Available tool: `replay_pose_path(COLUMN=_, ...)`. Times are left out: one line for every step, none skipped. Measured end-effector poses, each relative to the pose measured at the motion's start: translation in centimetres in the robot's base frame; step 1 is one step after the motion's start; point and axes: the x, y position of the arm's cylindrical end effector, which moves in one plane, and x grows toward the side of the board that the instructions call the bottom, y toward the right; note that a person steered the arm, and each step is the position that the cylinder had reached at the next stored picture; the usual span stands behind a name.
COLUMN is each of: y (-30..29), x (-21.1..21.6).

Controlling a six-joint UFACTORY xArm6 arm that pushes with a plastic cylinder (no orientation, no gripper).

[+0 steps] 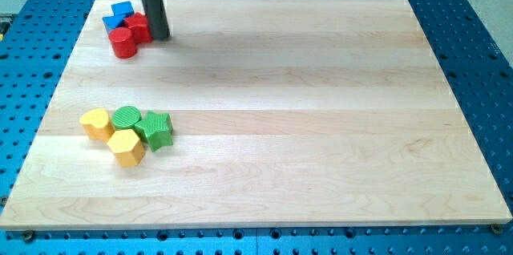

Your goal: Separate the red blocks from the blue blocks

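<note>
Camera view — my tip (pixel 159 35) touches red blocks (pixel 131 35) beside blue blocks (pixel 119 16).

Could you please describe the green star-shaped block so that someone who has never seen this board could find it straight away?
Start at the wooden board and look to its lower part on the view's left, where four yellow and green blocks huddle, far from my tip near the view's top. The green star block is the rightmost of them. Its pointed outline sets it apart from the round green cylinder touching it.
</note>
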Motion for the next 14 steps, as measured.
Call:
replay_pose_path(y=2.9, x=-5.6)
replay_pose_path(y=-2.0, x=-4.0)
replay_pose_path(y=-3.5, x=-0.5)
replay_pose_path(y=-4.3, x=5.9)
replay_pose_path(y=-3.8, x=7.0)
replay_pose_path(y=3.2, x=12.6)
replay_pose_path(y=9.7, x=24.3)
replay_pose_path(y=7.1, x=31.0)
replay_pose_path(y=4.0, x=31.1)
replay_pose_path(y=1.4, x=31.1)
replay_pose_path(y=0.8, x=31.1)
replay_pose_path(y=-4.8, x=30.8)
replay_pose_path(y=-3.2, x=30.0)
replay_pose_path(y=3.9, x=28.4)
